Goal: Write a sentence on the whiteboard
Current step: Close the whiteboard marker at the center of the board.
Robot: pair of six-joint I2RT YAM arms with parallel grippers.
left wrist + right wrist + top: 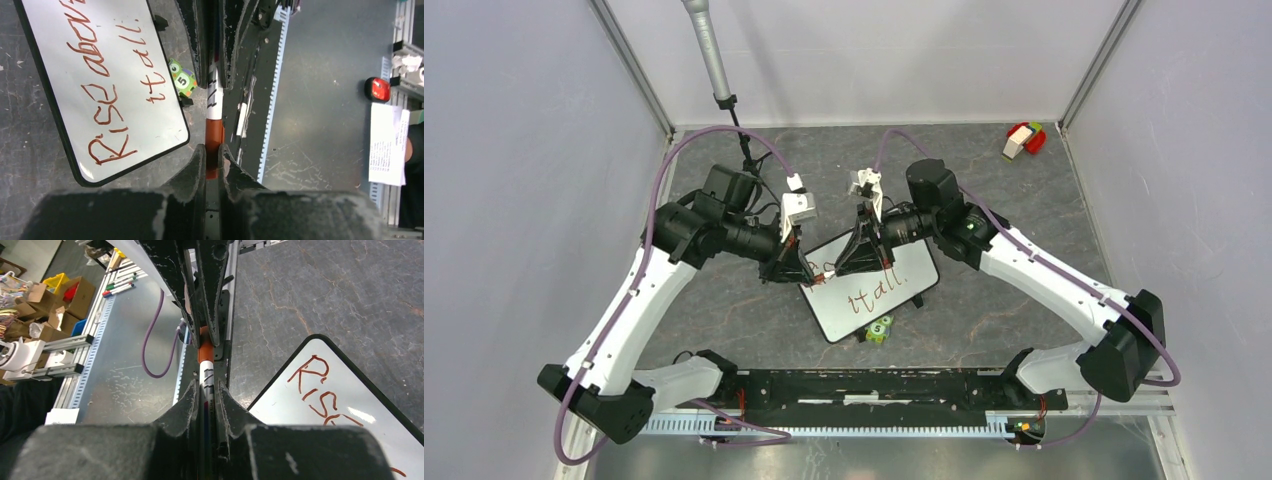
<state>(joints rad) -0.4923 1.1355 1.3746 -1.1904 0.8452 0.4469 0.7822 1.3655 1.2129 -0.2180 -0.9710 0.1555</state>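
The whiteboard (834,315) lies tilted at the table's middle, with "Rise above it all." in red on it (45,75) (300,410). A marker (825,273) is held level high above the board's far corner, between both grippers. My left gripper (213,150) is shut on its orange cap (214,137). My right gripper (206,387) is shut on its white barrel (206,377). The two grippers (809,270) (849,265) face each other, tips close together. The cap (204,347) sits on the barrel (214,100); the tip is hidden.
A small green toy marked 5 (879,329) (182,80) lies at the board's near edge. Red, white and green blocks (1024,138) sit at the back right corner. A grey rod (707,50) hangs at the back left. The black rail (874,385) runs along the front.
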